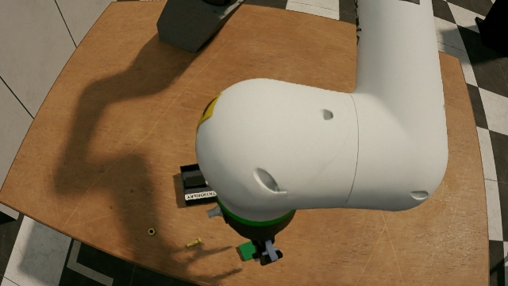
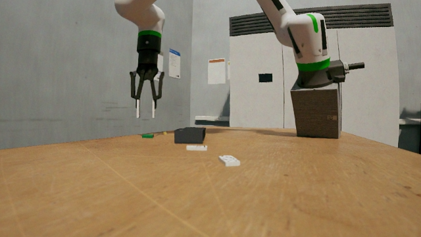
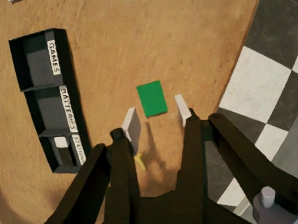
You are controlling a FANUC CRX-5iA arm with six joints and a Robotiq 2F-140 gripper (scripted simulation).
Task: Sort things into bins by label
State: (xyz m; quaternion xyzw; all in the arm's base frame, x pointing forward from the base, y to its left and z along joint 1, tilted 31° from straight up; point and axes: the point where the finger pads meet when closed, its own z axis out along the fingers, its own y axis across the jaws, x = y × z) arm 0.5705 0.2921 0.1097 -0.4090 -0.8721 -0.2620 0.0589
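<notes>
Green card (image 3: 152, 99): lies flat near the worktop's edge.
Gripper (image 3: 157, 117): hangs above, part-open, empty.
Risk: fingers skid off the thin card.

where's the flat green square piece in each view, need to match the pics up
Top: the flat green square piece lies low in the centre near the table's front edge, partly hidden by the gripper.
Exterior: a thin green sliver far back and left, below the raised fingers.
Wrist: mid-frame, just beyond the fingertips.
Shared landmark: the black three-compartment labelled bin, beside the piece in every view.
</notes>
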